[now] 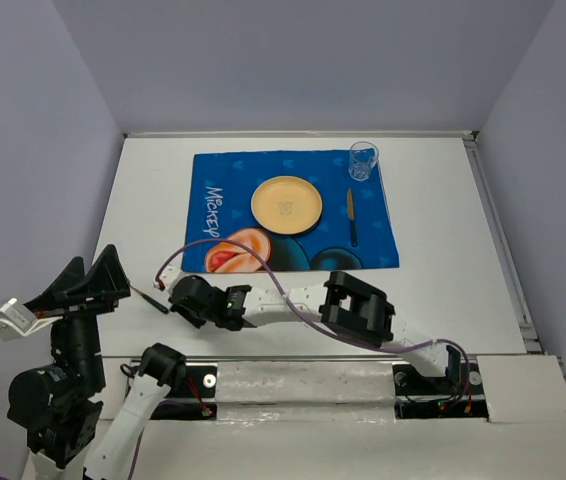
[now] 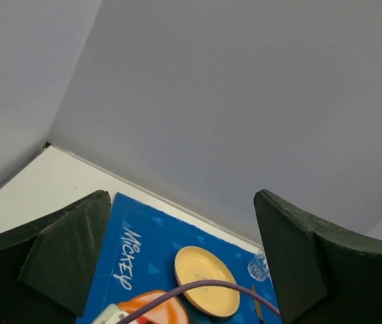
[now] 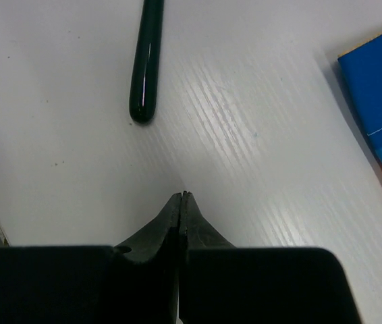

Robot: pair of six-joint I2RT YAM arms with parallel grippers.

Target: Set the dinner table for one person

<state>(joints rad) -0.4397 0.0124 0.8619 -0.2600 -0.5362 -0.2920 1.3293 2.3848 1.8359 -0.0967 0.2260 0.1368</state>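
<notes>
Right claw (image 3: 183, 197): jaws pressed fully together with nothing between them, tips low over the white worktop (image 3: 258, 155), which spreads under and around the claw on all sides

Left claw (image 2: 181, 202): jaws spread wide, empty, raised off the worktop and facing the place setting

Dark green utensil handle (image 3: 144, 67): flat on the worktop just ahead of the right claw's tips and a little to their left, not touching them; rounded end nearest the tips; glossy

Blue Mickey mat (image 3: 380, 94): to the right of the right claw, apart from it

Yellow plate (image 1: 286, 204), table knife (image 1: 351, 215), clear glass (image 1: 363, 160): on the mat, well beyond the right claw; knife just right of the plate, glass at the mat's far right corner

Step in hand, judged: fetching the dark utensil for the setting. The jaws have met short of the handle, so a good attempt would part them, move forward and slightly left until one finger stands on each side of the shaft, then close across its width well up from the rounded end. The round, shiny shaft looks likely to roll or slip from a tip-only pinch

Not determined: the utensil's head is cut off in the wrist view and too small from above, so fork or spoon cannot be told; the right claw's tips are masked by its own body from above
</notes>
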